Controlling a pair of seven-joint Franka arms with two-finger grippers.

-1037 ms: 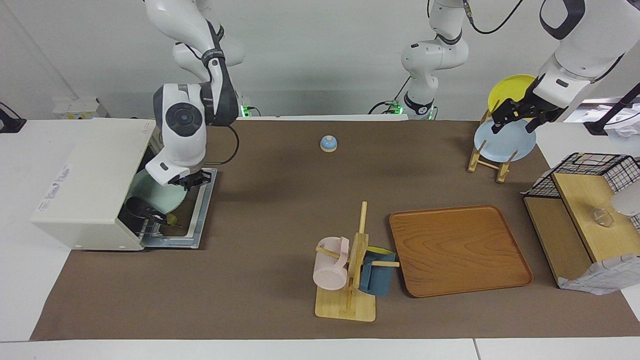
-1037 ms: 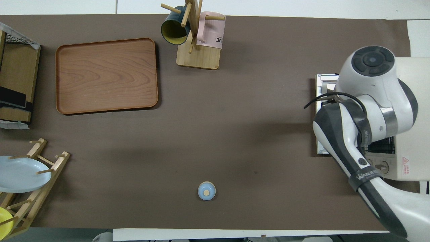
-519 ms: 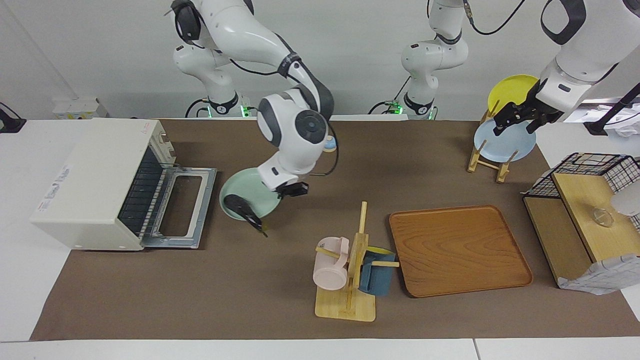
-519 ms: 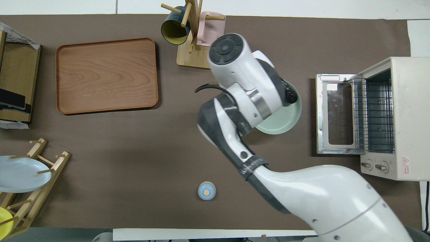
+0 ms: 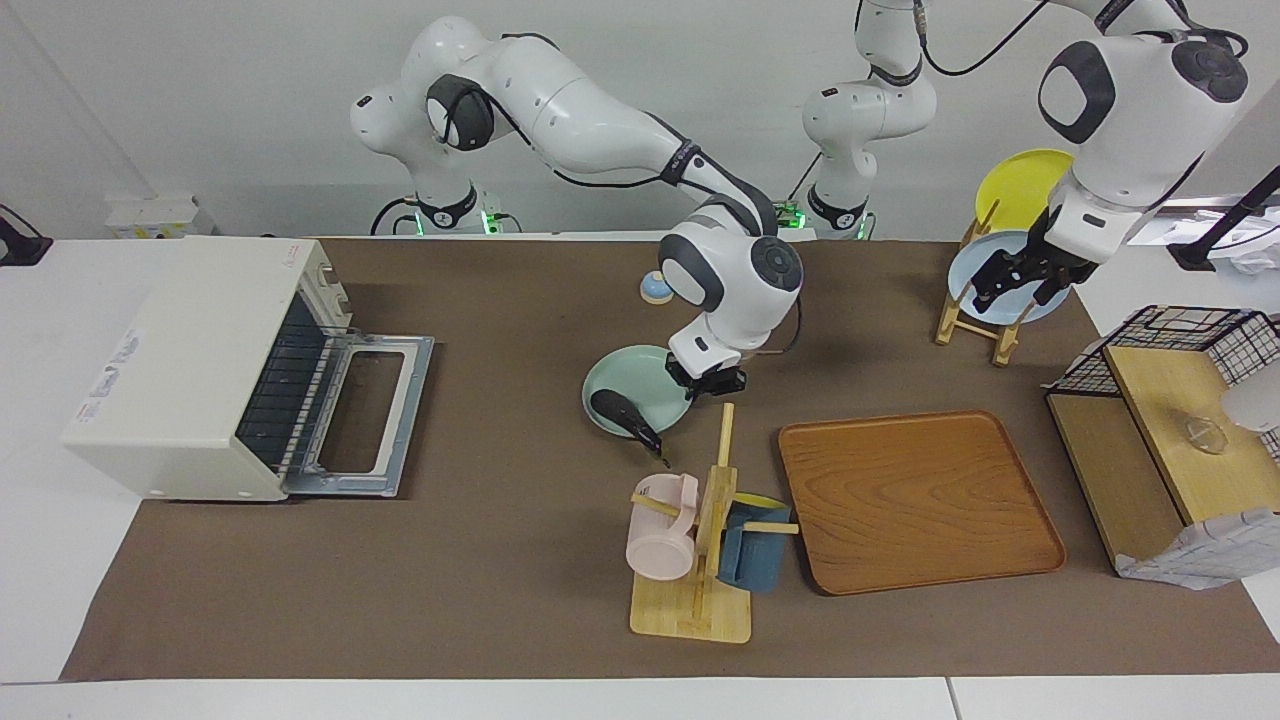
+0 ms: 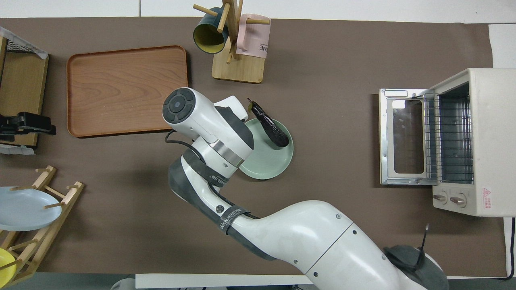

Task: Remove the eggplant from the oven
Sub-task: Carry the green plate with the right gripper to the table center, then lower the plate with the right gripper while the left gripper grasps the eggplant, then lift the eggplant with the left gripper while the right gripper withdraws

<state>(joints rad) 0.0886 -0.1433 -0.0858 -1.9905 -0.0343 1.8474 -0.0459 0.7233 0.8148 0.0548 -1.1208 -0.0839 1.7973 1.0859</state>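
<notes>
The eggplant [image 5: 622,411] lies on a pale green plate [image 5: 630,385], its stalk past the rim toward the mug tree; it also shows in the overhead view [image 6: 271,129]. My right gripper [image 5: 703,385] is shut on that plate's rim and holds it low over the middle of the mat. In the overhead view the wrist hides the gripper and covers part of the plate [image 6: 270,165]. The cream oven [image 5: 185,360] stands at the right arm's end with its door [image 5: 365,415] folded down and its rack bare [image 6: 449,137]. My left gripper [image 5: 1020,285] hangs open at the plate rack.
A mug tree [image 5: 705,530] with a pink and a blue mug stands just past the plate, farther from the robots. A wooden tray [image 5: 915,500] lies beside it. A plate rack [image 5: 985,315], a small blue knob [image 5: 656,288] and a wire basket [image 5: 1190,345] are also here.
My right arm drew the green plate with the eggplant out of the oven and carried it to the middle of the mat. My left gripper dropped a little at the plate rack.
</notes>
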